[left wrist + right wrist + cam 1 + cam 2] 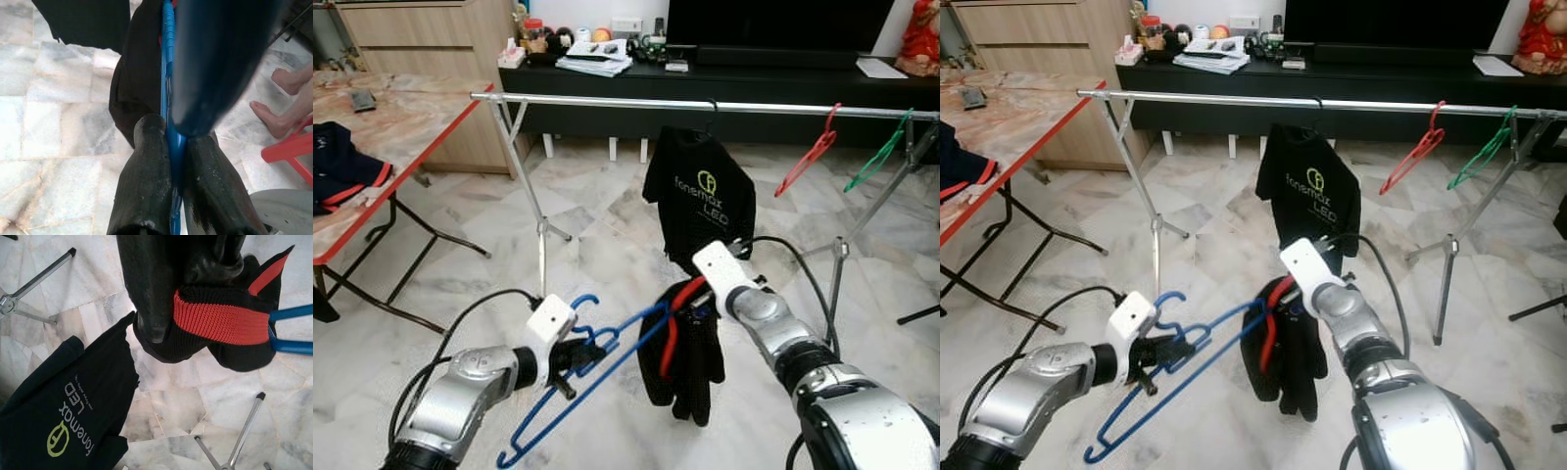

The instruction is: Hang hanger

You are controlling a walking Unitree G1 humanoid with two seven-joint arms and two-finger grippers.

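Well, over pale marble floor (607, 245), ahead of both grippers, a rail (607, 101) carries a black shirt (700, 191) lettered "fonemax LED", while the left gripper (570, 360) clamps the blue hanger (582, 382) and the right gripper (698, 294) pinches its red-trimmed black garment (685, 357)

Glossy blue plastic hanger (570, 380), knitted black cloth garment (683, 354), polished marble floor (597, 245).
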